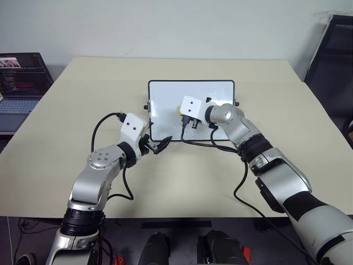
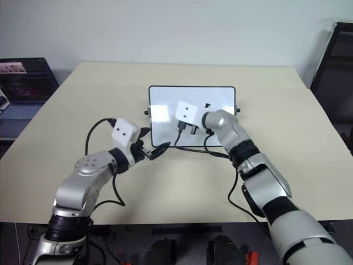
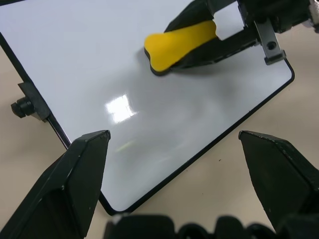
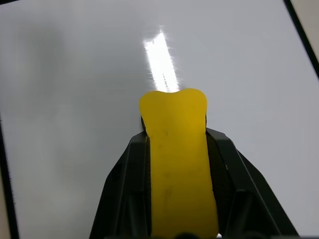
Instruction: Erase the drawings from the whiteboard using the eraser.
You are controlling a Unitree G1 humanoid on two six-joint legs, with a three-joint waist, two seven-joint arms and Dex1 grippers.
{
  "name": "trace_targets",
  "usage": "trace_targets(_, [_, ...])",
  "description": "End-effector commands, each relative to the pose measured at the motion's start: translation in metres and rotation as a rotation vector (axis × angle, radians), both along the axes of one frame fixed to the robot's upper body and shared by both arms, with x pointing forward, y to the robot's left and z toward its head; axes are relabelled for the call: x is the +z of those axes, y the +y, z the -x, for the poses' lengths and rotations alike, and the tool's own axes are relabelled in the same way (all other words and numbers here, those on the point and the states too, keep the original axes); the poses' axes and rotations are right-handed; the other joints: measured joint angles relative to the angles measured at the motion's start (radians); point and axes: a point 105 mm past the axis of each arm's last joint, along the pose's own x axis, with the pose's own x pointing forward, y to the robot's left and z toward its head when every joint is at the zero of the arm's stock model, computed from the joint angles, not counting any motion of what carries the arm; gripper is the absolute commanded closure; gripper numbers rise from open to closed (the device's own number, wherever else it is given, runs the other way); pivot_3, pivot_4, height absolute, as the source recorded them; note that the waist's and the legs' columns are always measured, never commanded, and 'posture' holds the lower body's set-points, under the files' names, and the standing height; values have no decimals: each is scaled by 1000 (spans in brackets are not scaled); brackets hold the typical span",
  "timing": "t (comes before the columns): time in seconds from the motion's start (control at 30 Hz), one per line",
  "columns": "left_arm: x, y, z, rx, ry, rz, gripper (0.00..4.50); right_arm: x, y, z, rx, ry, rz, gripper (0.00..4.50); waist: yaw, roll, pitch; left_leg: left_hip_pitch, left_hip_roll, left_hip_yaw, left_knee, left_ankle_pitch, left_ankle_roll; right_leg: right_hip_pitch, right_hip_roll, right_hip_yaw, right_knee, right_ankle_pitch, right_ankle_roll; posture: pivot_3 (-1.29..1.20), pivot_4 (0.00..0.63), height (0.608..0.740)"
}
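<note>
Left gripper point(image 1: 159, 147): fingers spread wide, holding nothing, at the whiteboard's near left corner.
Whiteboard point(image 1: 165, 94): propped at a tilt on the table point(image 1: 83, 110), mid-scene.
Eraser point(image 4: 177, 164): on the board surface, centre.
Right gripper point(image 4: 178, 149): clamped on the eraser.

Yellow eraser point(image 3: 182, 42) (black underside) pressed on whiteboard point(image 3: 99, 64), propped at a tilt on table.
</note>
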Motion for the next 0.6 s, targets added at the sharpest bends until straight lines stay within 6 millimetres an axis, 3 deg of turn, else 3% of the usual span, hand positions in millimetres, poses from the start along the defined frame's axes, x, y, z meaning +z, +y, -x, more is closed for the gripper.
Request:
trace_targets(0.03, [10, -7, 1, -23, -31, 2, 0, -22, -1, 8, 22, 63, 51, 3380, -3, 0, 0, 0, 0, 0, 0, 0, 0, 0, 0, 0, 0, 0, 0, 0, 150, 740])
trace_targets(0.17, [9, -6, 3, -21, -26, 2, 0, -11, -1, 8, 19, -24, 0, 3380, -7, 0, 0, 0, 0, 0, 0, 0, 0, 0, 0, 0, 0, 0, 0, 0, 150, 740])
trace_targets(0.33, [9, -5, 3, -36, -30, -2, 0, 13, -17, 10, -67, -45, -233, 3380, -2, 0, 0, -1, 0, 0, 0, 0, 0, -1, 0, 0, 0, 0, 0, 0, 150, 740])
trace_targets(0.5, [8, -22, 13, -191, -86, -75, 0, 32, -68, 42, -213, 6, -551, 3380, 10, 0, 0, -6, 0, -2, -1, 0, 0, -3, 0, -2, -5, 0, 0, 0, 150, 740])
trace_targets(0.6, [5, -43, 20, -341, -95, -102, 0, 24, -118, 76, -417, 33, -699, 3380, 23, 1, 0, -10, 1, -3, -2, -1, -1, -5, 0, -4, -9, 0, 0, 0, 150, 740])
